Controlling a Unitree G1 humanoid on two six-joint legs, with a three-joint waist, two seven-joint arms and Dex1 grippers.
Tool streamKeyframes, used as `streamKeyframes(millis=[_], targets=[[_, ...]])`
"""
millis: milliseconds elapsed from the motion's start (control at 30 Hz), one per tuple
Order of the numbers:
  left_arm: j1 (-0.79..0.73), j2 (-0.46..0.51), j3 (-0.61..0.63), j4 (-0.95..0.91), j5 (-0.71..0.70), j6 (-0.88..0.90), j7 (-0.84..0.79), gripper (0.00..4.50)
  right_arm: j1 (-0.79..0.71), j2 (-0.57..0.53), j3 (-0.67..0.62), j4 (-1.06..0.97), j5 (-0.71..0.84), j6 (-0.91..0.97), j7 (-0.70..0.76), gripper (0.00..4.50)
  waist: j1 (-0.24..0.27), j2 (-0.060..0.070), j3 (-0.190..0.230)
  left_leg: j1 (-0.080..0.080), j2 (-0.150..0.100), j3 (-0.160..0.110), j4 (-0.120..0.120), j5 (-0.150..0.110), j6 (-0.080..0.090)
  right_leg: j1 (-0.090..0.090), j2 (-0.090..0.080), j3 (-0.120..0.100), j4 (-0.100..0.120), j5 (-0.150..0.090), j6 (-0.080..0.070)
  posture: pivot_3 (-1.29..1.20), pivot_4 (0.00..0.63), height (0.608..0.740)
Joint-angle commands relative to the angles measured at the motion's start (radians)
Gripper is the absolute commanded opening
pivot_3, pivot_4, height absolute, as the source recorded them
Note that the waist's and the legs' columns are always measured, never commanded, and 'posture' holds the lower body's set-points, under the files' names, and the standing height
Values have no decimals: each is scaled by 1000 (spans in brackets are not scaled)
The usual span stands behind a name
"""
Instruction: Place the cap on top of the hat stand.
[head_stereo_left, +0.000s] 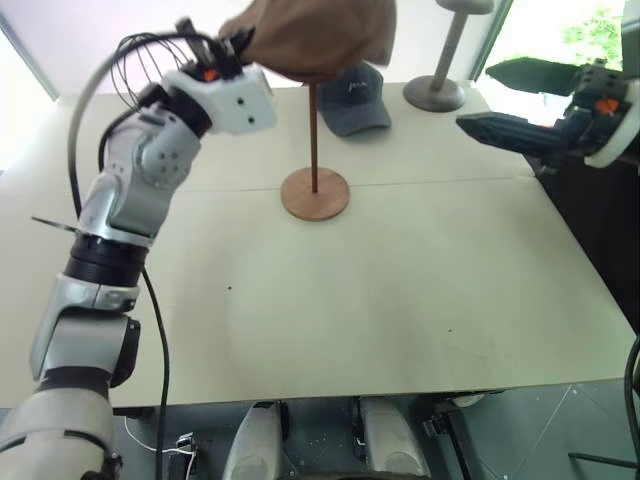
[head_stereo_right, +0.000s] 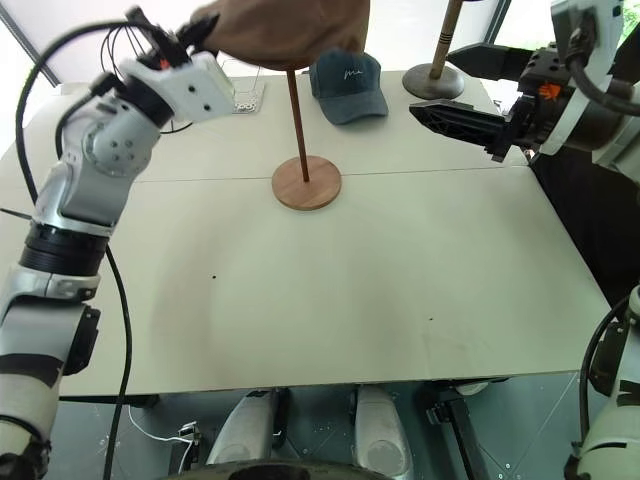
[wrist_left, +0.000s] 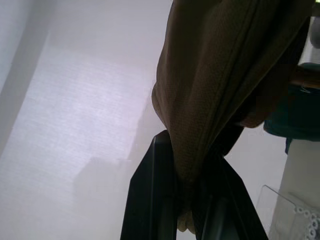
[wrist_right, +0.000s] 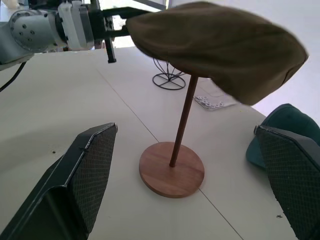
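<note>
Brown cap over the wooden hat stand, pinched by the left gripper.

The left gripper (wrist_right: 112, 20) has its fingers pressed together on the edge of the cap (wrist_right: 220, 47); the cap sits over the top of the hat stand (wrist_right: 175, 150), hiding the disc, so whether it rests there cannot be told; the stand's pole rises upright from its round base on the table (head_stereo_left: 400, 330); the right gripper (head_stereo_left: 505, 100) hangs with fingers spread wide and holding nothing, at about three o'clock from the stand, well apart from it; a dark blue baseball cap (head_stereo_left: 355, 100) lies just beyond the stand at one o'clock; a grey stand (head_stereo_left: 440, 80) stands farther off at two o'clock.
</note>
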Motion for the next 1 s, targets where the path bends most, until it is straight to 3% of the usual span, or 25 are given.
streamKeyframes(millis=[33, 267, 367, 567, 600, 900, 1000], targets=[[31, 8, 39, -124, -5, 5, -10, 28, -3, 4, -39, -40, 26, 6, -23, 4500, 1, 0, 0, -1, 0, 0, 1, 0, 0, 0, 0, 0, 0, 0, 0, 0, 150, 740], [114, 21, 65, -213, -22, 29, -54, 28, -19, 18, -6, -18, 7, -11, -34, 4500, 1, 0, 0, -3, 0, 0, 6, 0, 0, 0, 0, 0, 0, 1, 1, 0, 150, 740], [134, 23, 66, -236, -4, 41, -60, 1204, -24, 24, 0, -13, 3, -13, -33, 4500, 1, 0, 0, -4, 0, 0, 7, 0, 0, 0, 0, 0, 0, 1, 1, 0, 150, 740], [153, 8, 77, -236, 5, 103, -60, 4260, -37, 42, 12, -5, -6, -16, -38, 4500, 1, 0, 0, -4, 0, -1, 7, 0, 0, 0, 0, 0, 0, 1, 2, 0, 150, 740], [155, 4, 79, -237, 1, 114, -65, 4458, -39, 43, 14, -3, -7, -16, -36, 4500, 1, 0, 0, -4, 0, 0, 7, 0, 0, 0, 0, 0, 0, 1, 2, 0, 150, 740], [261, 80, 196, -294, -153, 194, -208, 4458, -2, 37, 41, -29, -39, -49, -17, 4500, -4, 0, 0, -4, 0, -1, 7, 0, 0, 0, 0, 0, 0, 1, 2, 0, 150, 740], [318, 108, 287, -354, -345, 297, -351, 4458, 22, 36, 73, -56, -88, -83, -19, 4500, -2, 0, 0, -4, 0, -1, 7, 0, 0, 0, 0, 0, 0, 1, 1, 0, 150, 740]])
